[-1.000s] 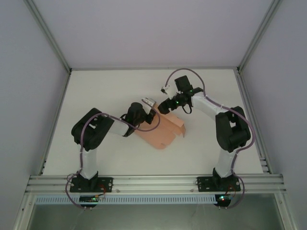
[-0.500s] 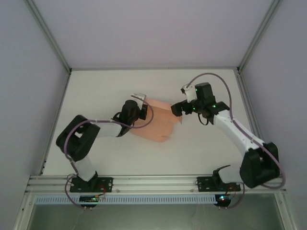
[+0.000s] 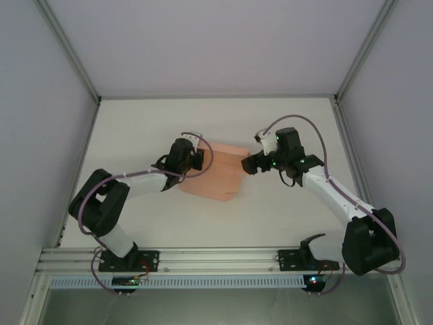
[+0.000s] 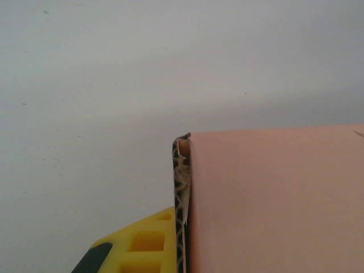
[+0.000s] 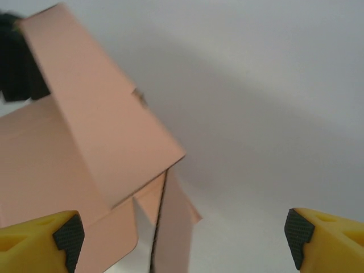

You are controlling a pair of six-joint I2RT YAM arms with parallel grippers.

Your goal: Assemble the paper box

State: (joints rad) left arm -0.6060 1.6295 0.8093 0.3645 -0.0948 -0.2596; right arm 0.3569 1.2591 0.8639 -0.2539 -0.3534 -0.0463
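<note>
- Found the paper box [image 3: 218, 177] a little further left than half a second earlier. A full second earlier, had it nearer the arm bases.
- Saw it lying on the white table [image 3: 135, 135], between the two grippers.
- Placed the left gripper [image 3: 195, 158] at the box's left edge, as in both earlier frames, its arm stretched out longer than a second before.
- Caught, in the left wrist view, one yellow finger against the dark corrugated edge of a pink panel of the box, the other finger hidden behind the card. Took that claw as pinching the box.
- Placed the right gripper [image 3: 248, 164] just off the box's right edge, slightly farther from the box than half a second earlier, its arm unfolded from the bent pose of a second before.
- Saw, in the right wrist view, its yellow, black-tipped fingertips [image 5: 42, 236] spread wide apart with nothing held. Ahead of them, had a sloping panel of the box and loose flaps hanging below it. Could not tell whether the left-hand tip touched the card.
- Noted a dark body [image 5: 17, 62] covering the box's far corner in that view.
- Noted a purple cable [image 3: 308, 125] looping to the right of the box, and an aluminium rail [image 3: 216, 256] on the near side of the box, carrying the arm bases.
</note>
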